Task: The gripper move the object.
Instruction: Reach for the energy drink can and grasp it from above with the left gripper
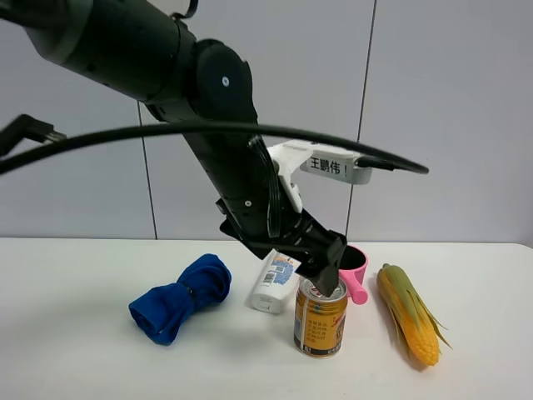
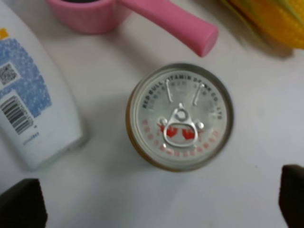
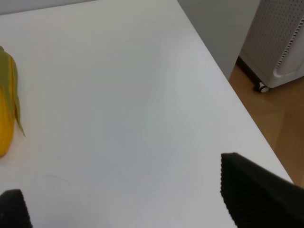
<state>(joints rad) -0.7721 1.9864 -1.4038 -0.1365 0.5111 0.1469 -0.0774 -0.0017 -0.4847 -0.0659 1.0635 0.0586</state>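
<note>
The can (image 1: 321, 320) is stood upright on the white counter (image 1: 83, 367), toward the front and right of centre. It is closely surrounded. A white bottle (image 1: 273, 283) is laid just beside it on the left. A pink cup (image 1: 356, 268) is set just behind, its handle pointed past the right side of the can. A corn cob (image 1: 408, 315) is laid near it on the right. A blue cloth (image 1: 179, 298) is bundled well apart, further left.

The left gripper (image 1: 327, 273) is held directly over the can's top, the arm reaching across from the left. In the left wrist view its fingers (image 2: 21, 205) are seen spread wide, wider than the can (image 2: 179, 116), and nothing is held. From the high view, contact with the rim cannot be ruled out.

The right gripper (image 3: 123, 183) is shown only in its own wrist view. Its fingers (image 3: 256, 190) are spread over bare counter (image 3: 118, 95) with nothing between them.

The pull-tab and red lid print are shown only by the left wrist view, and the gold side label only by the high view.
</note>
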